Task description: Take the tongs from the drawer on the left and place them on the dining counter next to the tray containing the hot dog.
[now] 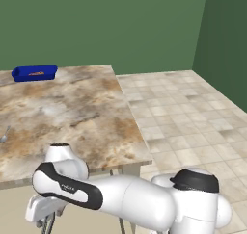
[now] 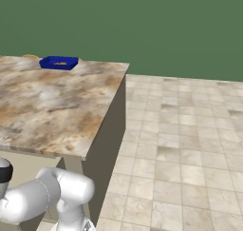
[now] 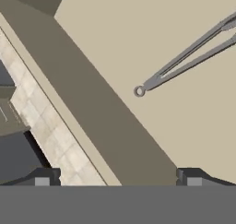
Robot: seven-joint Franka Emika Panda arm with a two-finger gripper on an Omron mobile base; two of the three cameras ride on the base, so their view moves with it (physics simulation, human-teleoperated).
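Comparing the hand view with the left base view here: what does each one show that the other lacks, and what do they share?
Hand view: the slim dark grey metal tongs lying on the beige floor of the open drawer, the claw open above its wall. Left base view: the marbled stone dining counter and the bright blue tray with something small and brown inside, far from the arm. Shared: beige tiled floor.

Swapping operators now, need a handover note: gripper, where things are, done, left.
Gripper: open, empty, low under the counter edge, looking into the open drawer.
Tongs: lying on the drawer floor, untouched, ring end toward the drawer's front wall.
Tray with the hot dog: far end of the dining counter.
Done: drawer is open.
Left: grasp tongs, lift out, place on the counter beside the tray.
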